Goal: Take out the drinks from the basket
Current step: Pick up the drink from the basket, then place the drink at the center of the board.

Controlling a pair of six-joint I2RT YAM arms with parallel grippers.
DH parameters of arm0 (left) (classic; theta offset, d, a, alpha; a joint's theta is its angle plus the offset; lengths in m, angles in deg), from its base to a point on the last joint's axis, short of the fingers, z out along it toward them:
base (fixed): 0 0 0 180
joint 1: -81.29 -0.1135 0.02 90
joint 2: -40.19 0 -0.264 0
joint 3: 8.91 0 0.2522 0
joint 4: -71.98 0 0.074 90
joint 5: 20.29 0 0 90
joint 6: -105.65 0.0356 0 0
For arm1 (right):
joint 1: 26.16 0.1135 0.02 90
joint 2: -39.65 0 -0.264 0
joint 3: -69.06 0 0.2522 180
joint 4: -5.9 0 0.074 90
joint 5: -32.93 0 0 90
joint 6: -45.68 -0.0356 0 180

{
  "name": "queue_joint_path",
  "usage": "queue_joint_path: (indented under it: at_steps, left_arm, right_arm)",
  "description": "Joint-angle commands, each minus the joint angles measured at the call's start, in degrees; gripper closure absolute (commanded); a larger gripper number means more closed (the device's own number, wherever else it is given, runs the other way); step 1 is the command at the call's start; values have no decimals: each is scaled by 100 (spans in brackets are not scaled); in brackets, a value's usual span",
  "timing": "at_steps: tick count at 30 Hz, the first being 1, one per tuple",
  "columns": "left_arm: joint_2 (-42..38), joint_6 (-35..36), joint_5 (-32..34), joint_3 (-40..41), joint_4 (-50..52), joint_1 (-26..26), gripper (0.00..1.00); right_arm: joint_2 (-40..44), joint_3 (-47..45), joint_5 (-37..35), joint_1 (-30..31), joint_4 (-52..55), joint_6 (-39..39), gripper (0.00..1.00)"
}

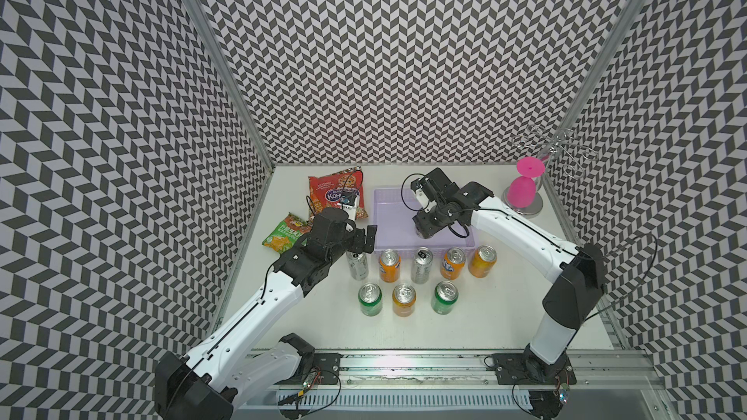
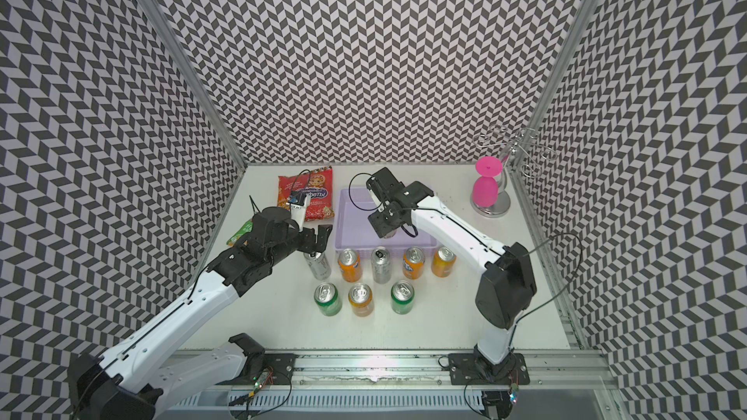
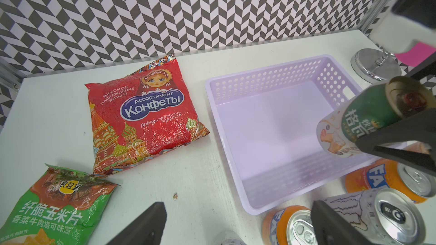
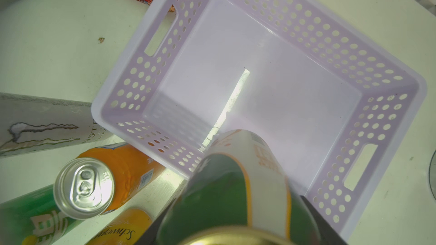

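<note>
In the right wrist view the right gripper (image 4: 238, 229) is clamped on the dark green can (image 4: 219, 185) (gold top, cream lower band), which sits over the lower part of the basket (image 4: 306, 31). In both top views the basket lies at centre frame. Eight more cans stand just below it, an upper row (image 1: 421, 264) of five and a lower row (image 1: 404, 298) of three. The left gripper (image 1: 364, 245), jaws spread wide, hovers by the leftmost silver can (image 1: 358, 268).
</note>
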Motion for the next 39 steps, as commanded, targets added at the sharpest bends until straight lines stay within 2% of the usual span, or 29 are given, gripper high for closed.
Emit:
queue_joint_path:
  at_steps: [1,13,27,39]
  left_arm:
    - [-49,14,12,37,-94,-40,1]
    - [8,35,153,15,-41,-36,1]
    - [79,43,214,-6,-15,-40,1]
    - [52,44,240,-2,-6,-39,1]
  right_arm:
    - [477,270,-238,-2,-86,-116,40]
    - [1377,-255,-348,-2,207,-333,41]
    - [2585,-1398,-703,-2,369,-657,40]
    - [3126,-1794,-635,-2,787,-1261,40]
